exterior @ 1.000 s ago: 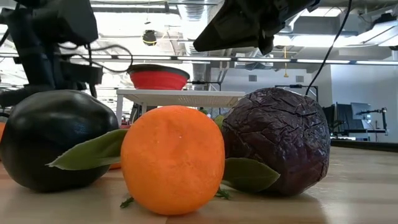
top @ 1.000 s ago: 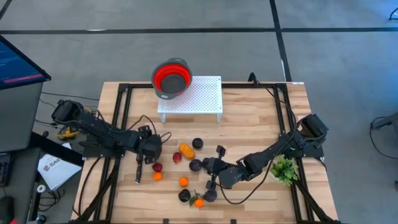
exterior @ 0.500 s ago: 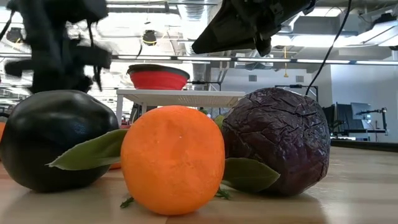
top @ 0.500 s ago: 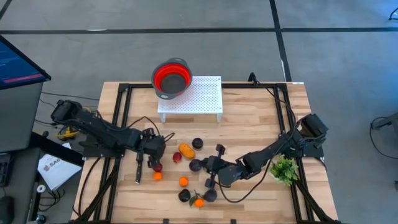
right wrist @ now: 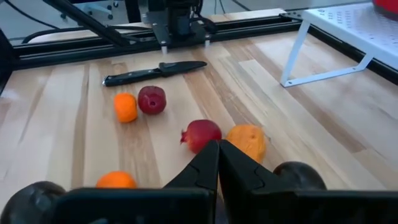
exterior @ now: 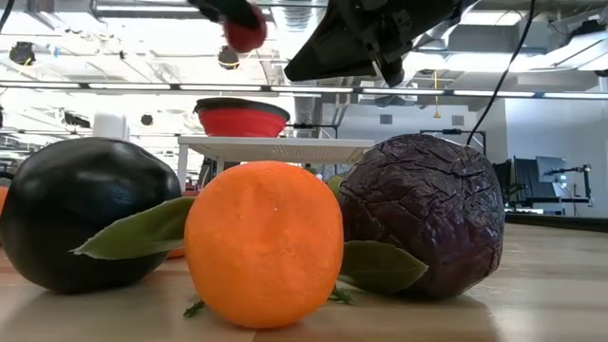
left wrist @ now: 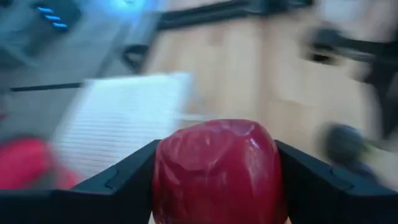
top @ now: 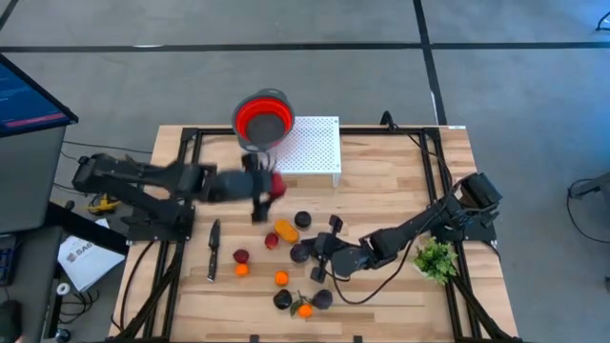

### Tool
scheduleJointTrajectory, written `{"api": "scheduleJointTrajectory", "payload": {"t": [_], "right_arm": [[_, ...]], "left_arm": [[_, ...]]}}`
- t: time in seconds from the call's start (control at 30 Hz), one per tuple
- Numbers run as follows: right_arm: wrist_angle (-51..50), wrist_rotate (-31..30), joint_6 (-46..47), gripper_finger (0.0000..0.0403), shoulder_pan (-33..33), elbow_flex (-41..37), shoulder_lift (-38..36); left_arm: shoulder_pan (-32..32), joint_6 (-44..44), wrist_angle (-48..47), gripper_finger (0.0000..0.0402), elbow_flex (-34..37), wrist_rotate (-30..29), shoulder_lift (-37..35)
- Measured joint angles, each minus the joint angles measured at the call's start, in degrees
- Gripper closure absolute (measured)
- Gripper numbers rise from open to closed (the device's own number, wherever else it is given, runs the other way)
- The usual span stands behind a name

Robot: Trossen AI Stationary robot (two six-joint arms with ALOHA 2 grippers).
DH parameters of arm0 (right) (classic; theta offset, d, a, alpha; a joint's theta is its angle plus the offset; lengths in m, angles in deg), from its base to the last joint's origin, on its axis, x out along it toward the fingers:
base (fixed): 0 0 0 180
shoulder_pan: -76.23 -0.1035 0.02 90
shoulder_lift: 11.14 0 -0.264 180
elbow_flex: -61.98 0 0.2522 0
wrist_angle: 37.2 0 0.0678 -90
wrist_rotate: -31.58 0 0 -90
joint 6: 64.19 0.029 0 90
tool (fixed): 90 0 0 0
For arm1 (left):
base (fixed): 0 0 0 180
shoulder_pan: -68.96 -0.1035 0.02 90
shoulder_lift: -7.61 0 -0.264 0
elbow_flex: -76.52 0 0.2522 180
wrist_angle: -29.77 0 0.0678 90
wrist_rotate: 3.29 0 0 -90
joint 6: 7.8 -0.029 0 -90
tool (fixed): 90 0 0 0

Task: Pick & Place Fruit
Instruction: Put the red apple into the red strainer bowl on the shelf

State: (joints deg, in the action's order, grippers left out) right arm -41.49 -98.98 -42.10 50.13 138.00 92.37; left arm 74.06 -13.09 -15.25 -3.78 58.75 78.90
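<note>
My left gripper (top: pixel 270 188) hangs high over the table just in front of the white stand, part open around a red fruit (left wrist: pixel 217 171), also seen in the low view as a red fruit (exterior: pixel 245 31). The red bowl (top: pixel 262 116) stands on the stand's far left corner. My right gripper (right wrist: pixel 219 155) is shut and hovers over the loose fruit. An oblong orange piece (top: pixel 285 230), a red fruit (top: pixel 272 241), another red fruit (top: pixel 241 256), small orange balls (top: pixel 281 278) and dark round ones (top: pixel 302 220) rest on the wood. My left gripper pinches the red fruit between its two fingers (left wrist: pixel 124 180), one on each flank of the fruit's round body (left wrist: pixel 168 168). The fruit is lifted clear, well above the table.
A black knife (top: pixel 212 250) lies near the table's left side. A green leafy sprig (top: pixel 437 259) lies at the right. The white perforated stand (top: pixel 310 148) sits at the far edge. A dark fruit (exterior: pixel 76 209), an orange ball (exterior: pixel 263 242) and a purple fruit (exterior: pixel 423 214) crowd the near edge.
My left gripper has risen and swung from beside the knife toward the far edge and the right, ending in front of the white stand, carrying the red fruit. The fruit lying on the table has stayed where it was.
</note>
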Motion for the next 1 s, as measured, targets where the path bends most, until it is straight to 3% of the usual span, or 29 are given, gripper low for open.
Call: {"api": "scheduleJointTrajectory", "payload": {"t": [0.23, 0.47, 0.6, 1.0], "right_arm": [[0.4, 0.0, 0.0, 0.0397, 0.3, 0.0, 0.0], [1.1, 0.0, -0.2, 0.0397, 0.4, 0.0, 0.0], [1.2, 0.0, -0.2, 0.0397, 0.4, 0.0, 0.0], [1.3, 0.0, -0.1, 0.0397, 0.4, 0.0, 0.0]], "left_arm": [[-21.9, -10.0, 5.1, 0.0126, -5.5, 0.0, 3.5], [-40.1, -5.7, 6.7, 0.0125, -5.5, 10.1, 8.7], [-44.3, -3.7, 7.7, 0.012, -5.5, 16.2, 11.8], [-45.3, -2.1, 9.3, 0.012, -4.8, 16.4, 18.2]]}}
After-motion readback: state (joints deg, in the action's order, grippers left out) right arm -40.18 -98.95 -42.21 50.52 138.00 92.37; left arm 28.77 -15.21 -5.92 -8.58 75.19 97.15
